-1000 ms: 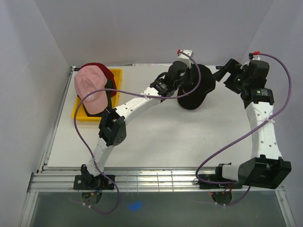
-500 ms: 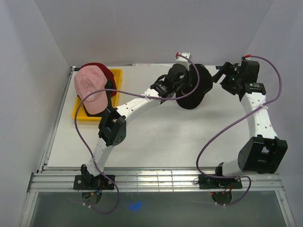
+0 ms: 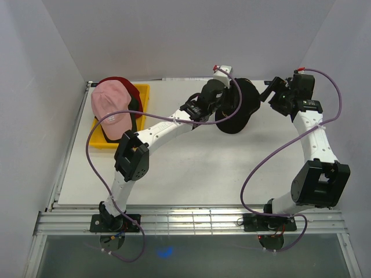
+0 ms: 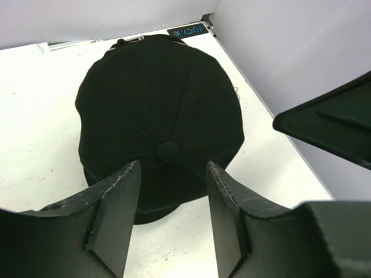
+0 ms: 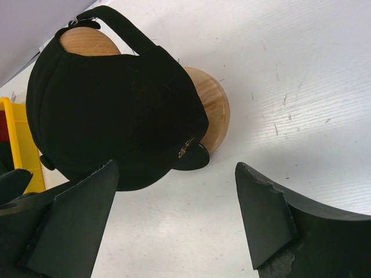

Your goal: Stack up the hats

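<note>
Far left of bench: yellow tray holding the pink cap, brim toward the near edge. It lies on top of the dark red cap, of which only the rim shows behind.

Centre: left arm stretched across to the far right half. Left pincer open, fingers apart above the near side of the black cap, its top button showing in the gap. Nothing pinched.

Black cap sits on the wooden stand, which shows below its edge and through its back strap.

Right: right pincer spread wide, empty, just beside the black cap, facing it.
</note>
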Robot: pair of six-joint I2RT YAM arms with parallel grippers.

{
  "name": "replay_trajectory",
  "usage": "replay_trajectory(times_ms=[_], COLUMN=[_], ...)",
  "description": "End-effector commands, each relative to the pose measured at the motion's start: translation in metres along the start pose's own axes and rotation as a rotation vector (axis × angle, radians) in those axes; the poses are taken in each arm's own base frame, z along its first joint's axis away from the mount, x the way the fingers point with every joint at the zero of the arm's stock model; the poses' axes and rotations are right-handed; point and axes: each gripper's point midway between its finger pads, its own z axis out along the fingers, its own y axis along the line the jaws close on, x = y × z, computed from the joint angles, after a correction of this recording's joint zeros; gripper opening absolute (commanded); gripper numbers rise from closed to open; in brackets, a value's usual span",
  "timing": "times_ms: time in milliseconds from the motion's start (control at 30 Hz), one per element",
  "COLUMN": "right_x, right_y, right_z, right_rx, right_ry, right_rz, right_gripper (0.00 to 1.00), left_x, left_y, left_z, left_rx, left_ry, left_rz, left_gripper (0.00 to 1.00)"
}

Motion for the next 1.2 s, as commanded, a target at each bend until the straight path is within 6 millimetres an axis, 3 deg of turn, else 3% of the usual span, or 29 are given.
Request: replay_trajectory(times_ms=[0,167,200,300,333,400,433,567,600,633,667,767,833,867,933,967,1100,1133,1167], right_x=[-0.015,-0.022,-0.022,-0.028,-0.028,-0.032,-0.035,-0.039,-0.036,-0.034,-0.032,-0.023,-0.015,-0.01,0.0,0.006,0.017,0.017,0.019], right_y=[0.001,0.004,0.004,0.009,0.01,0.014,0.016,0.027,0.031,0.034,0.037,0.048,0.06,0.066,0.076,0.08,0.084,0.084,0.083], right_z=[0.0,-0.005,-0.006,-0.011,-0.012,-0.021,-0.025,-0.046,-0.049,-0.053,-0.054,-0.059,-0.06,-0.06,-0.06,-0.06,-0.063,-0.065,-0.065], right_rx=[-0.001,-0.004,-0.002,-0.015,-0.015,-0.023,-0.028,-0.066,-0.089,-0.104,-0.12,-0.156,-0.18,-0.186,-0.199,-0.207,-0.223,-0.223,-0.221], right_ry=[-0.055,-0.077,-0.076,-0.085,-0.082,-0.103,-0.112,-0.143,-0.135,-0.135,-0.129,-0.116,-0.104,-0.097,-0.076,-0.064,-0.05,-0.051,-0.048], right_rz=[-0.021,-0.032,-0.032,-0.036,-0.037,-0.043,-0.046,-0.062,-0.068,-0.07,-0.072,-0.097,-0.128,-0.141,-0.174,-0.184,-0.208,-0.212,-0.218], right_gripper=[0.86,0.87,0.87,0.86,0.86,0.86,0.87,0.87,0.87,0.87,0.86,0.86,0.86,0.86,0.85,0.85,0.85,0.85,0.85], left_x=[-0.065,-0.087,-0.101,-0.118,-0.13,-0.139,-0.147,-0.159,-0.165,-0.155,-0.161,-0.155,-0.142,-0.139,-0.124,-0.121,-0.109,-0.098,-0.096], left_y=[-0.023,-0.022,-0.022,-0.012,-0.007,0.023,0.037,0.122,0.156,0.175,0.189,0.26,0.286,0.316,0.341,0.367,0.407,0.413,0.43], left_z=[-0.035,-0.053,-0.064,-0.082,-0.098,-0.114,-0.134,-0.197,-0.216,-0.23,-0.249,-0.293,-0.301,-0.316,-0.315,-0.327,-0.326,-0.317,-0.327], left_rx=[0.082,0.076,0.075,0.027,0.001,-0.124,-0.184,-0.536,-0.66,-0.729,-0.777,-0.983,-1.014,-1.081,-1.067,-1.106,-1.124,-1.126,-1.165], left_ry=[-0.125,-0.178,-0.206,-0.241,-0.254,-0.268,-0.267,-0.277,-0.293,-0.25,-0.271,-0.256,-0.197,-0.201,-0.142,-0.141,-0.103,-0.068,-0.071], left_rz=[-0.003,0.009,0.022,0.056,0.057,0.053,0.041,-0.019,-0.036,-0.029,-0.064,-0.107,-0.142,-0.193,-0.26,-0.302,-0.381,-0.4,-0.427], left_gripper=[0.6,0.68,0.71,0.73,0.73,0.73,0.73,0.71,0.69,0.68,0.66,0.66,0.66,0.66,0.66,0.66,0.65,0.65,0.64])
